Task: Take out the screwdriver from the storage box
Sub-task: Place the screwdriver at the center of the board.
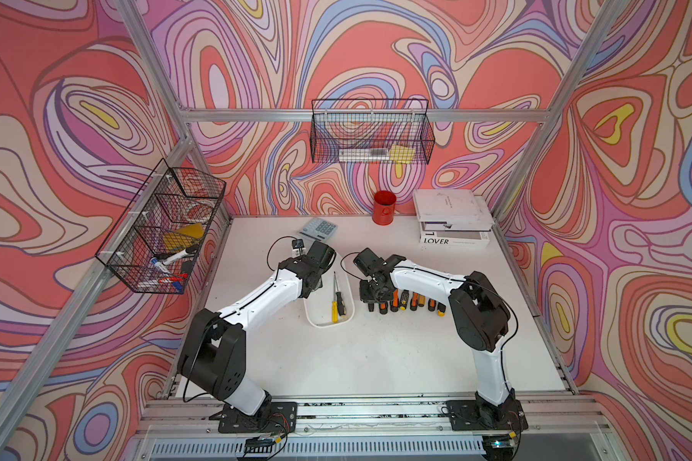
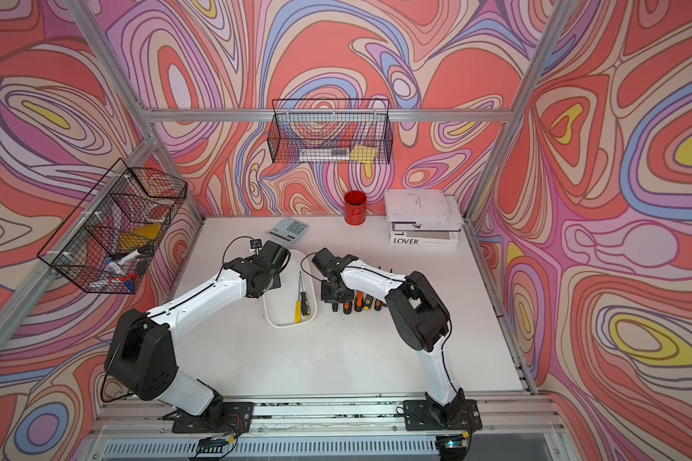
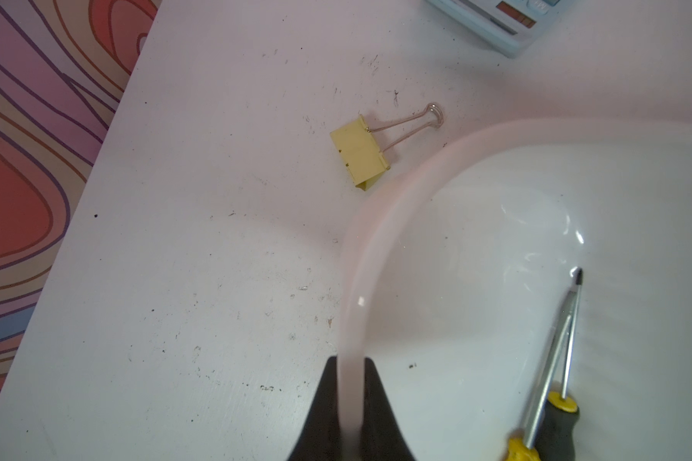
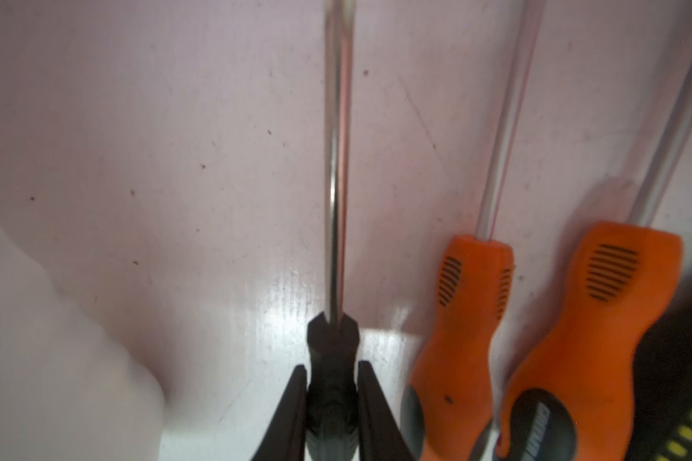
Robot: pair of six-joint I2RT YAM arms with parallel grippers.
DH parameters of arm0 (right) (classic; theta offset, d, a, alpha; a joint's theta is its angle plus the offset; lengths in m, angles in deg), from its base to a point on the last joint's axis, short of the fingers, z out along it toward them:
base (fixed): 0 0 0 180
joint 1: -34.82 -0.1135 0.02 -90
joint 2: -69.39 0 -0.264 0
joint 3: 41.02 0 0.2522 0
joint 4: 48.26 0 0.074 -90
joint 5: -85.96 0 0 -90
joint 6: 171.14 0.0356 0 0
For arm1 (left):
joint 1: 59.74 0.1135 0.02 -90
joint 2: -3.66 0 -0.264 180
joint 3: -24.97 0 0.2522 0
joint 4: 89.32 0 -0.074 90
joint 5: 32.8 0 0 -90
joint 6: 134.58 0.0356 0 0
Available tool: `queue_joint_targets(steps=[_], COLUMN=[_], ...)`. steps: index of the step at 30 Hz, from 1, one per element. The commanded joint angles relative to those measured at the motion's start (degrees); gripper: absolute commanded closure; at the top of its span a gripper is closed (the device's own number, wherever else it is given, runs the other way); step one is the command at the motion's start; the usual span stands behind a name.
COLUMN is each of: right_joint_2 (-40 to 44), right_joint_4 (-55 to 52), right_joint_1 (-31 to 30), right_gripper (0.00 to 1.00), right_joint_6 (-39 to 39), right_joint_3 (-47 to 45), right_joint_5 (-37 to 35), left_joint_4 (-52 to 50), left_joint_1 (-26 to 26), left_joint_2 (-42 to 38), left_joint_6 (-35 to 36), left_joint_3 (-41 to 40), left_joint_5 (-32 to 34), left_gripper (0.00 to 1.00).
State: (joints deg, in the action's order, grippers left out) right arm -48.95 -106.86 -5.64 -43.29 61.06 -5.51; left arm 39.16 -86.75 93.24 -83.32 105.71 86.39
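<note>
- Box (image 1: 328, 325): holds yellow screwdriver (image 1: 333, 313) and black-yellow screwdriver (image 1: 340, 303)
- Left gripper (image 3: 350, 361): clamped on box rim
- Right gripper (image 4: 332, 365): clamped on black screwdriver (image 4: 336, 179), outside box, beside orange screwdrivers (image 4: 456, 339)

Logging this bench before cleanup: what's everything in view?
tray: one, white, table centre
screwdrivers in tray: two, yellow and black-yellow handles
loose screwdrivers: several, orange and black, row beside tray
black screwdriver: one, held beside that row
binder clip: one, yellow, table beside tray
calculator: one, pale blue, behind tray
cup: one, red, table's back
books: stack, white, back corner
wire baskets: two, black, back and left walls
markers: few, mixed colours, left-wall basket
left pincer: one, black, shut on tray rim
right pincer: one, black, shut on black screwdriver
</note>
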Motion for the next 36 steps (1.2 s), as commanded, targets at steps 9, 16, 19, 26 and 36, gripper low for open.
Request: queue_joint_targets(steps=[9,16,19,26,36], right_joint_2=[-2.9,-2.4,-2.0,3.2,16.4], right_joint_4=[-1.9,-1.6,-1.6,0.5,14.2], right_joint_1=[0.2,0.2,0.2,0.2,-0.8], right_gripper=[0.95,0.60,0.53,0.47,0.35], right_joint_6=[0.9,0.5,0.4,-0.6,-5.4], right_joint_3=[1.7,1.8,1.9,1.5,-4.9], right_joint_5=[-0.5,-0.3,-0.4,-0.8,7.6], left_joint_4=[0.2,0.0,0.0,0.3,0.7], left_joint_1=[0.4,0.4,0.4,0.4,0.6], left_joint_2=[-2.4,-2.2,-2.2,-2.0,-0.8], left_joint_6=[0.8,0.8,0.4,0.7,1.2], left_joint_3=[-1.8,-1.7,-1.7,-1.4,-1.1], left_joint_5=[0.8,0.8,1.0,1.3,1.0], left_gripper=[1.00,1.00,1.00,1.00,1.00])
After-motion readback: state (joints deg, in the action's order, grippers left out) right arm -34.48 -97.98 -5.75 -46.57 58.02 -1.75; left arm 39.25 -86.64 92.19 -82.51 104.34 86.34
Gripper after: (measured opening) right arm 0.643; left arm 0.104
